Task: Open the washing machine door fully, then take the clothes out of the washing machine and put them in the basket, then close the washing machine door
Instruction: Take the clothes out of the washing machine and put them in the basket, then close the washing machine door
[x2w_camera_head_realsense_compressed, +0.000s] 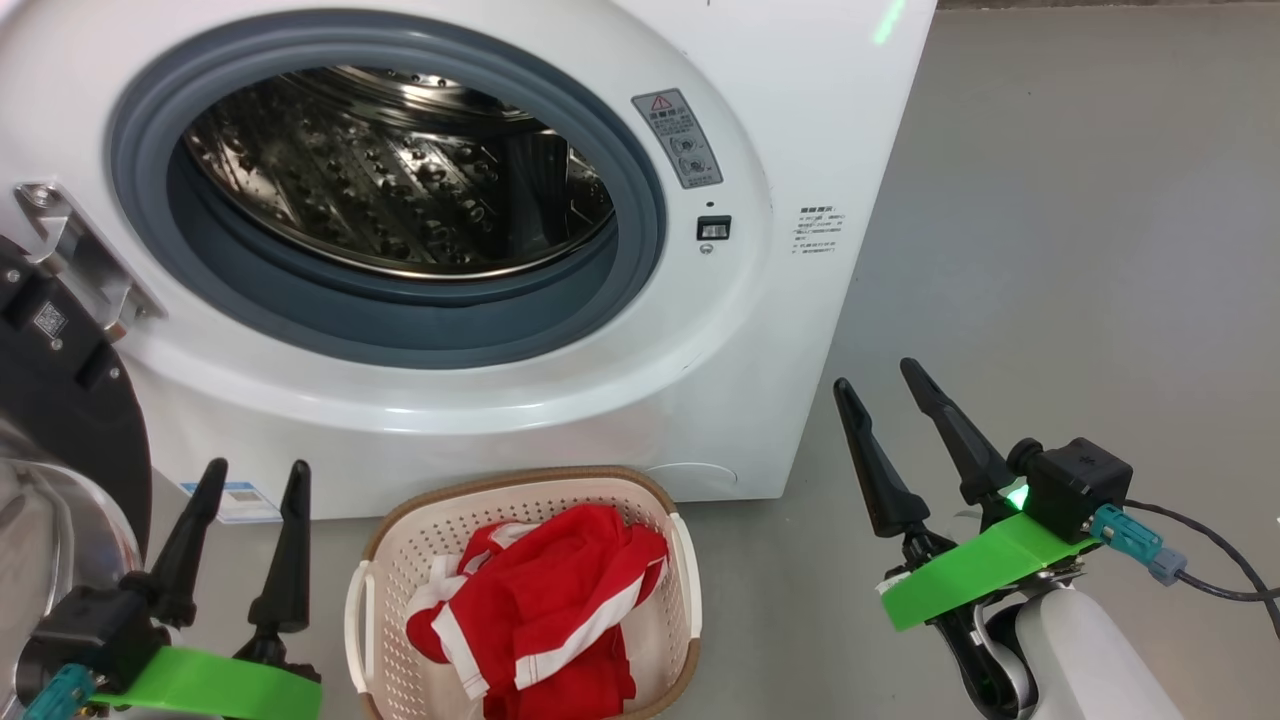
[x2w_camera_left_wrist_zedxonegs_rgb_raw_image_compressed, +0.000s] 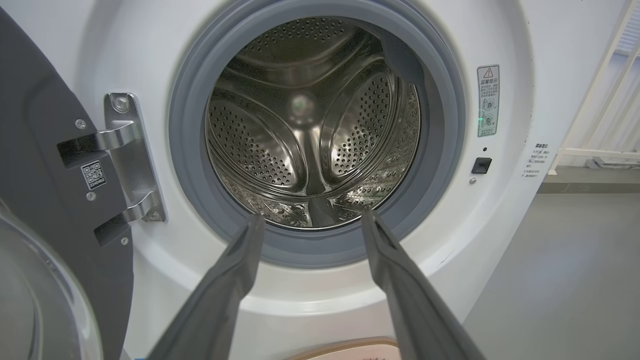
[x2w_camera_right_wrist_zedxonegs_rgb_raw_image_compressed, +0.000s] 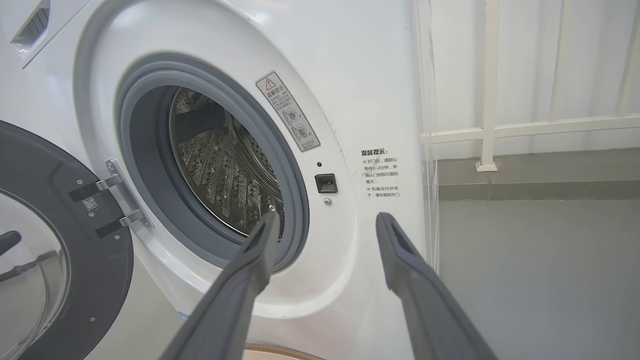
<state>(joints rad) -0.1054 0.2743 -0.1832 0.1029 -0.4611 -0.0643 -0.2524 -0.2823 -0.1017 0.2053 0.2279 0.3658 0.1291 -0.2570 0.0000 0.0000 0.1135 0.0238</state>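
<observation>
Sitting on grey floor (x2w_camera_head_realsense_compressed: 1050, 200): basket (x2w_camera_head_realsense_compressed: 500, 482) w/ clothes (x2w_camera_head_realsense_compressed: 560, 600); L fingers (x2w_camera_head_realsense_compressed: 288, 560), R fingers (x2w_camera_head_realsense_compressed: 873, 460) splayed, empty.

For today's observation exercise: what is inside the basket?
Red clothes with white stripes lie heaped in the basket. They cover most of its bottom, so anything beneath them cannot be seen.
</observation>
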